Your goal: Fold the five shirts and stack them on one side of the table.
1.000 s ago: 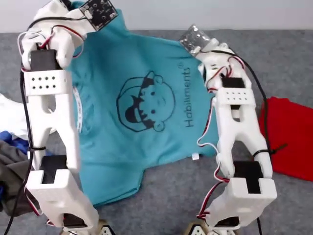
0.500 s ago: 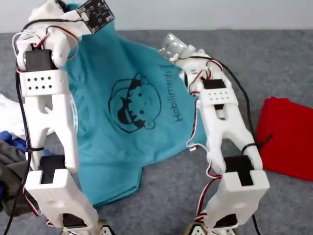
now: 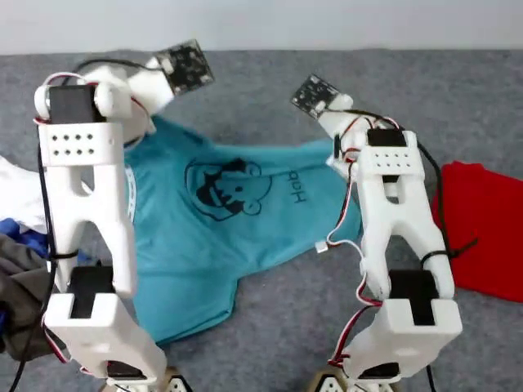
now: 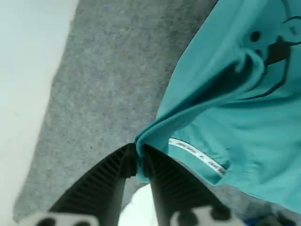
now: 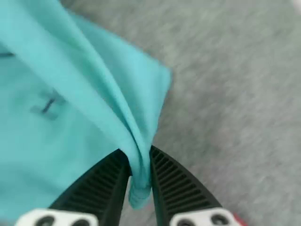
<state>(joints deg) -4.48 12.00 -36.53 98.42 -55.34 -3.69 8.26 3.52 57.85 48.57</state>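
Gripping far edge of teal shirt (image 3: 214, 245) with left pincer (image 4: 137, 163) and right pincer (image 5: 139, 170), both clenched; rest lying toward arm bases.

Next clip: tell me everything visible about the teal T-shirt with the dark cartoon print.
The teal T-shirt looks like soft knit cotton, with a dark cartoon-face print and lettering on its front. It lies mostly flat, print up, on the grey felt-like table cover, its far edge raised and creased. The left gripper is shut on an edge by the neck tape, the right gripper on a bunched fold.
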